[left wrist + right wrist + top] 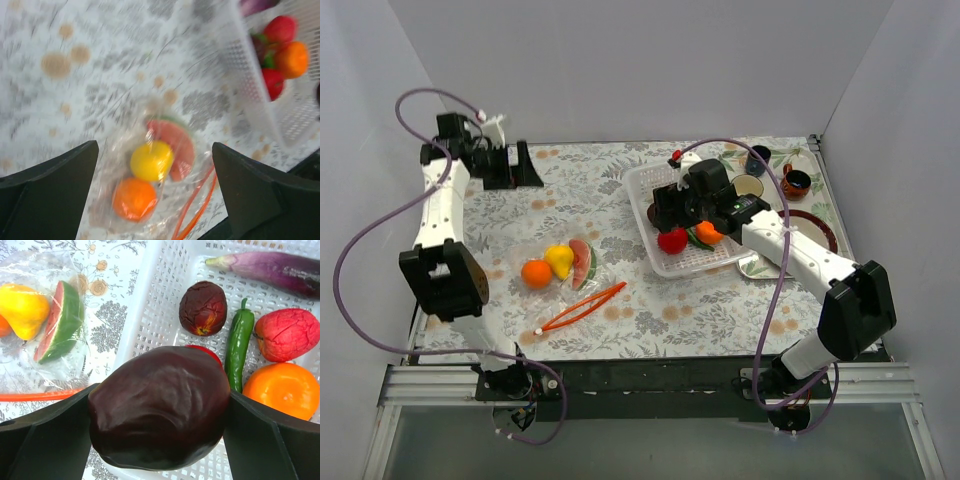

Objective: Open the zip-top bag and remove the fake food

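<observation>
The right gripper (159, 440) is pinching a glossy dark-maroon plastic fruit (160, 390) over the white perforated plastic basket (145, 315); the left gripper (155, 147) is hovering spread, far left.

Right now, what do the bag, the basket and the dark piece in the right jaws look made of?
Zip-top bag: thin clear plastic film, crinkled, glare patches.
Basket: white rigid plastic, likely moulded, perforated grid.
Dark fake fruit: probably hard plastic, glossy maroon skin, soft highlights.

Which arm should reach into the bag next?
Left. The left gripper is open, empty, facing the zip-top bag; the right gripper is busy holding a dark fruit over the basket.
</observation>
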Motion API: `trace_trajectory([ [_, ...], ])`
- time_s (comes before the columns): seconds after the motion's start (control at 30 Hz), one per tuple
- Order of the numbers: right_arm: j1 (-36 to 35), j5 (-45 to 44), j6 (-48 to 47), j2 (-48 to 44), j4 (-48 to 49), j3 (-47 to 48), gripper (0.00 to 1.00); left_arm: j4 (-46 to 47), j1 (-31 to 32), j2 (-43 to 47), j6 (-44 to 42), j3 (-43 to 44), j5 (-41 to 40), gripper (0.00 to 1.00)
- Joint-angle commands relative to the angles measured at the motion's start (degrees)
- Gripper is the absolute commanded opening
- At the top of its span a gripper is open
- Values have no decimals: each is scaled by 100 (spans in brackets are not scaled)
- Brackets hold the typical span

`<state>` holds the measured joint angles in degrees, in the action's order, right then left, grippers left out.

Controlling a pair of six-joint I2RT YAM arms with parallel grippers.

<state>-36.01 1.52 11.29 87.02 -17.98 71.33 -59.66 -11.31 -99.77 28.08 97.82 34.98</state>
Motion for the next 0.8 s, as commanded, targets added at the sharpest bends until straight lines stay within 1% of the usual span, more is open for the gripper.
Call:
trace_trajectory([
  [0.0,-64,50,-258,-309,426,-31,99,-447,839,-1516,620,2827,1249,98],
  [0.03,-125,33,-372,-326,453,-75,98,-633,1337,-1885,594,3404,1196,98],
  [0.07,-152,-72,-443,-344,479,-93,98,-809,1533,-2298,559,3915,1195,98],
  [0.1,-204,-108,-496,-335,514,-110,99,-967,1875,-2859,515,4703,1134,98],
  [0.13,-266,-125,-574,-309,515,-119,99,-925,2026,-3029,471,4781,1073,98],
  [0.17,-275,-300,-610,-283,506,-119,98,-803,2175,-3083,453,4677,1011,98],
  [0.2,-301,-319,-628,-248,480,-102,98,-506,2429,-3014,349,4267,993,98],
  [0.33,-389,-301,-777,-90,505,-102,99,208,2853,-2654,225,3238,1361,98],
  [0.4,-416,-354,-830,-45,541,-84,99,183,3002,-2679,137,3156,1528,98],
  [0.5,-424,-380,-883,-10,628,-128,99,16,3073,-2759,23,3217,1985,98],
  [0.7,-424,-415,-900,157,725,-198,98,305,3082,-2574,198,2787,2697,98],
  [0.77,-424,-424,-918,236,760,-199,99,262,3091,-2574,155,2699,2856,98],
])
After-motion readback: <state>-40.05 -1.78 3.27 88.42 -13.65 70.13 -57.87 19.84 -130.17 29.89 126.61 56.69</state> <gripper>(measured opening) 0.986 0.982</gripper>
